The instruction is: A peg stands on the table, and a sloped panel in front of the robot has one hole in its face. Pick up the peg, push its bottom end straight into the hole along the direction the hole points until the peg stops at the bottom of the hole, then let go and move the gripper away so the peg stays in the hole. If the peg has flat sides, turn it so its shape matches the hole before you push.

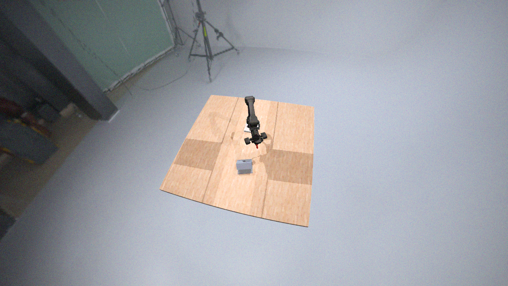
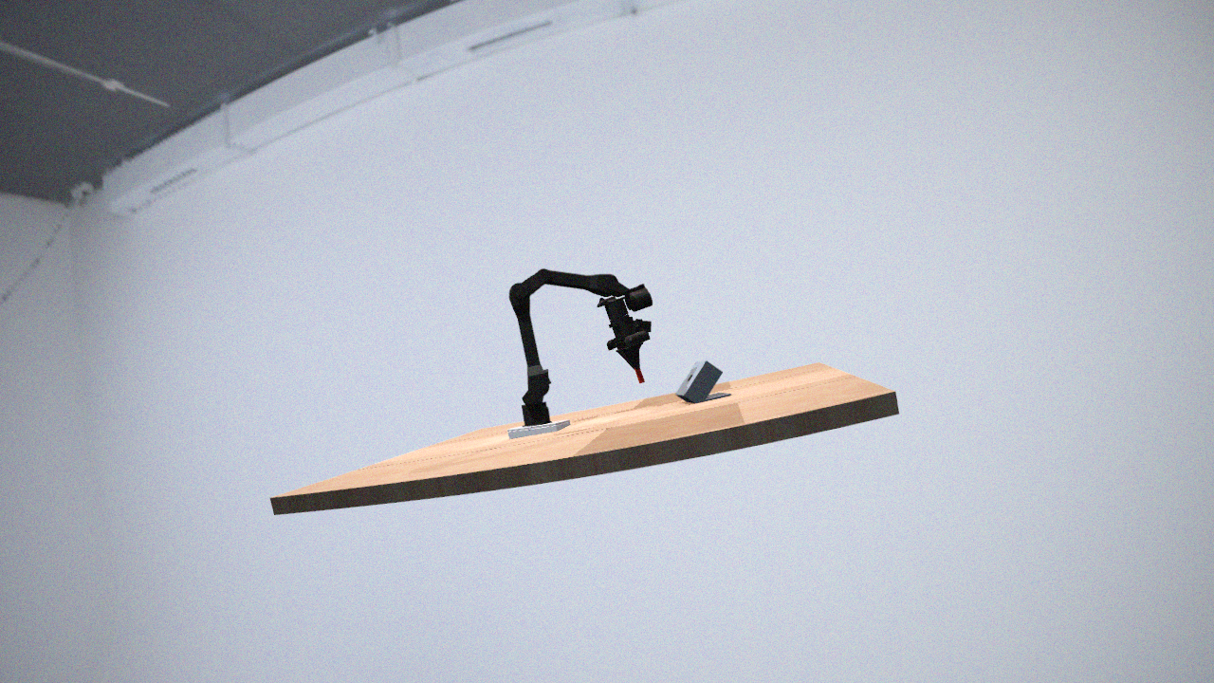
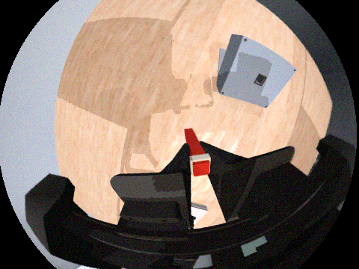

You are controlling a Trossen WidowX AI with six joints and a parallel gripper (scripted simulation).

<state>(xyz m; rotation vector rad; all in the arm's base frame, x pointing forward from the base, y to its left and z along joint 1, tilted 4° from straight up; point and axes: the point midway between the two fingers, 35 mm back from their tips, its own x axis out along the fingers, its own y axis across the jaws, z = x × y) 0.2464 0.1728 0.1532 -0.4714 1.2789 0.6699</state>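
Gripper [image 2: 633, 360] pinches the red peg [image 2: 638, 374] by its upper end, holding it in the air above the wooden table [image 2: 763, 415], lower end pointing down and slightly toward the sloped grey panel [image 2: 698, 381]. Peg and panel are apart. From the wrist view the small dark hole [image 3: 259, 80] in the panel looks square, though it is too small to be sure.
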